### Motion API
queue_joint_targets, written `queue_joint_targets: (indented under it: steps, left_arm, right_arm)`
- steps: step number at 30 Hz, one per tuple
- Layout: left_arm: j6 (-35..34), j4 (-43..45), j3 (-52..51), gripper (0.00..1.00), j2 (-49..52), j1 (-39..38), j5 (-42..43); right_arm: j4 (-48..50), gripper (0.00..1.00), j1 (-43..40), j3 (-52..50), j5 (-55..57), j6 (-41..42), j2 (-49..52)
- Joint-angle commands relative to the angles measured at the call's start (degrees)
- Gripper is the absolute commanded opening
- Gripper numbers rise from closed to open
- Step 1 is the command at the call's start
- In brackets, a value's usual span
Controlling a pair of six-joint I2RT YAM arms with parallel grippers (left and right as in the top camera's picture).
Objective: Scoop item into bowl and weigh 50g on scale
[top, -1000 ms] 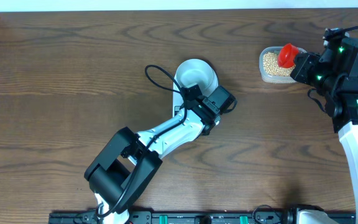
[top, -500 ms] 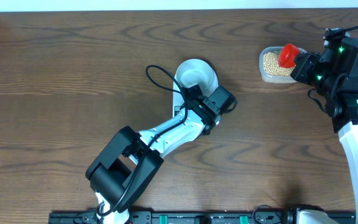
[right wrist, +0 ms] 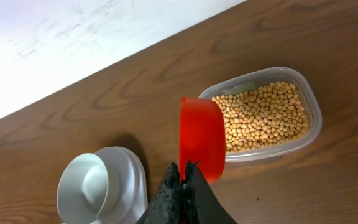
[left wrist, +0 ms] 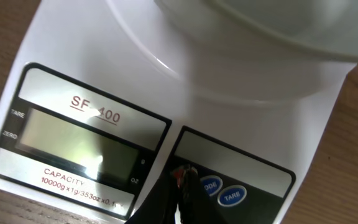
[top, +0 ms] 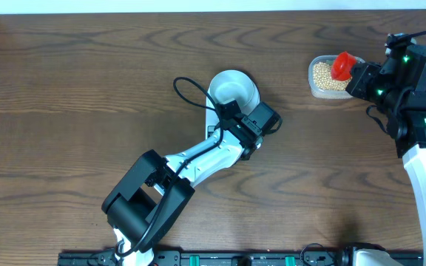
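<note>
The scale (left wrist: 92, 81) fills the left wrist view, and no digits can be read on its grey display (left wrist: 73, 138). My left gripper (left wrist: 182, 176) is shut, its tips touching the button panel just left of two blue buttons (left wrist: 221, 190); a bit of red shows at the tips. The pale bowl (top: 233, 87) stands on the scale and looks empty. My right gripper (right wrist: 184, 167) is shut on the handle of a red scoop (right wrist: 202, 137), held above the near edge of the clear tub (right wrist: 309, 134) of tan beans (right wrist: 263, 115).
In the overhead view the left arm (top: 191, 159) stretches across the wooden table (top: 87, 89) from the front edge to the scale. The right arm (top: 420, 103) stands at the far right beside the tub (top: 315, 90).
</note>
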Motion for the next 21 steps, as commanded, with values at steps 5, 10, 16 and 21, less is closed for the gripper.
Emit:
queue_joint_targets:
  steps: [5, 10, 16, 21]
  left_arm:
    - [0.33, -0.11, -0.33, 0.07, 1.07, -0.11, -2.29]
    - [0.33, -0.09, -0.33, 0.07, 1.09, -0.11, -2.29]
    - [0.33, -0.09, -0.33, 0.07, 1.18, -0.11, -2.29]
    - [0.31, -0.04, -0.33, 0.07, 1.46, -0.13, -2.25]
  right_arm:
    - [-0.13, 0.01, -0.37, 1.53, 0.66, -0.87, -0.68]
    - [-0.13, 0.01, -0.37, 1.53, 0.66, -0.87, -0.68]
    - [-0.13, 0.01, -0.37, 1.53, 0.63, -0.87, -0.68]
    - [-0.11, 0.01, -0.37, 1.53, 0.63, -0.87, -0.68]
